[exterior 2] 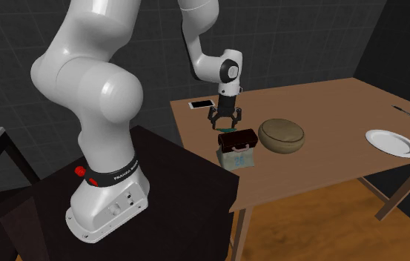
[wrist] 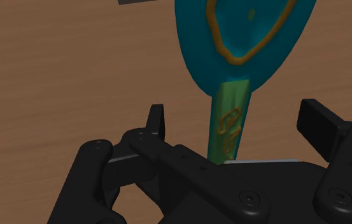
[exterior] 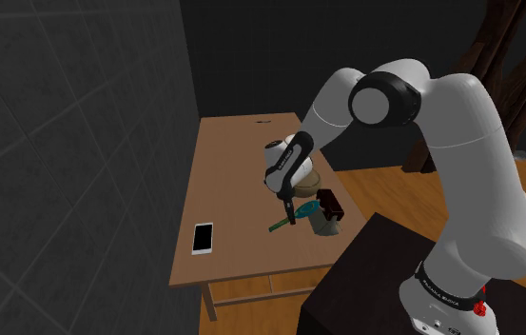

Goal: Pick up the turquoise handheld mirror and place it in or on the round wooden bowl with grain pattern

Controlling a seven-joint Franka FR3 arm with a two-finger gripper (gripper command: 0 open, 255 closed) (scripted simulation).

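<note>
Tool [wrist: 237, 124] fingers apart, straddling the mirror [wrist: 244, 51] handle on the tabletop [wrist: 72, 83], ungripped. Lower fully, keep handle centred, then close. Bowl [exterior 2: 282, 135] sits right of centre, second exterior view.

Dim, even light with dark surroundings, faint soft shadows on the table [exterior: 242, 152]

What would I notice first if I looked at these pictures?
The big white arm catches the eye first, bending over the wooden table. Its black end effector hangs open over a turquoise mirror with gold trim, one finger on either side of the handle without touching it. A round brown bowl sits nearby on the table.
</note>
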